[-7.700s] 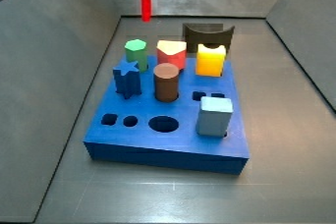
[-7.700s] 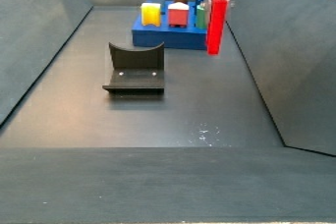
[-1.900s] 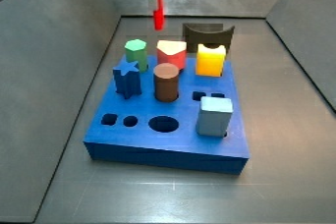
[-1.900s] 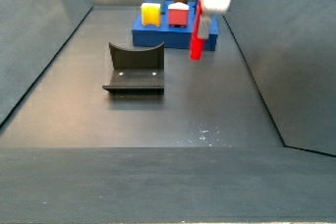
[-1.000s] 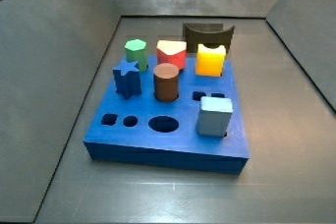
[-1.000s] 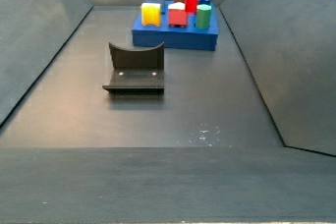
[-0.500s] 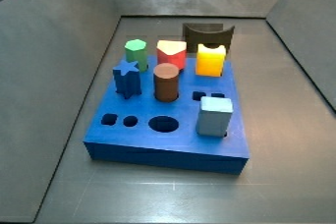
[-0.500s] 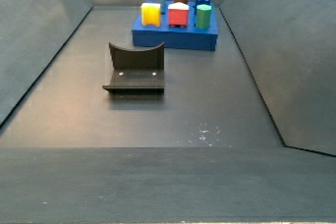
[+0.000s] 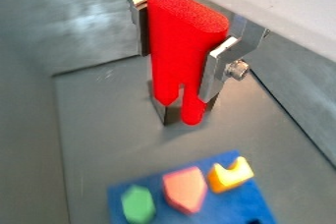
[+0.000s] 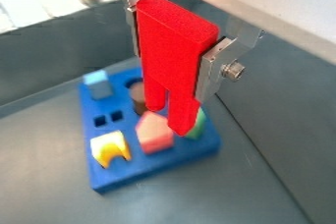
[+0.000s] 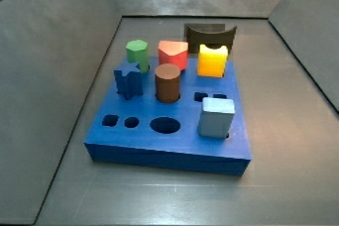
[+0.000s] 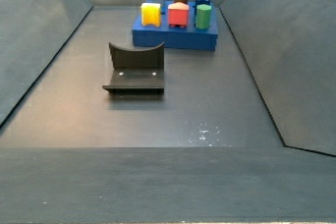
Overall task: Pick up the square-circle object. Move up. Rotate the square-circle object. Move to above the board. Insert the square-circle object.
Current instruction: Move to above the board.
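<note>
In both wrist views my gripper (image 9: 188, 83) (image 10: 175, 69) is shut on the square-circle object (image 9: 182, 49) (image 10: 171, 53), a bright red flat block held upright with its two short legs pointing down. Silver fingers (image 9: 219, 64) press on its two narrow sides. The board (image 10: 186, 150) (image 9: 251, 204), a thick blue slab, lies well below the legs. In both side views the board (image 11: 167, 155) (image 12: 178, 40) shows, but neither the gripper nor the red block is in them.
On the board stand a green peg (image 11: 137, 52), a red-topped pentagon peg (image 11: 172, 54), a yellow peg (image 11: 213, 61), a brown cylinder (image 11: 167, 81), a blue star (image 11: 127, 79) and a pale cube (image 11: 217, 118). Open holes (image 11: 165, 126) line its near edge. The dark fixture (image 12: 134, 68) stands on the floor.
The gripper has risen with the red block, which showed at the top of both side views a second ago and has left them now. Board and pegs have not moved.
</note>
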{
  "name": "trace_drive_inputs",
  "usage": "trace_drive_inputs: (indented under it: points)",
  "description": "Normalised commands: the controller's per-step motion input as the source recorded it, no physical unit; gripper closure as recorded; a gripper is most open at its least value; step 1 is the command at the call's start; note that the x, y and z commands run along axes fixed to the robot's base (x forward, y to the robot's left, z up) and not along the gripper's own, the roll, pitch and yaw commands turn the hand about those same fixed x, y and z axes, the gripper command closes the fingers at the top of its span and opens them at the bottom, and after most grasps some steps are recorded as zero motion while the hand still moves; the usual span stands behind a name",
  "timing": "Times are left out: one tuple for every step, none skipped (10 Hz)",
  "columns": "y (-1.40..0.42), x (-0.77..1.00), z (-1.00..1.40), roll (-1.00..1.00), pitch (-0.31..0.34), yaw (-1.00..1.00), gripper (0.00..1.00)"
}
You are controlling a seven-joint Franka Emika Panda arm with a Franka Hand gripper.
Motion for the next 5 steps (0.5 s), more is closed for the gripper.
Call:
trace_drive_inputs:
  points:
    - [-1.0, 0.07, 0.28, 0.03, 0.117, 1.0, 1.0]
    - [-1.0, 0.09, 0.28, 0.03, 0.127, 1.0, 1.0]
    - [-1.0, 0.12, 0.28, 0.03, 0.134, 1.0, 1.0]
    - [-0.82, 0.14, 0.23, 0.04, 0.149, 1.0, 1.0]
    - [-0.56, 0.14, 0.15, 0.04, 0.159, 1.0, 1.0]
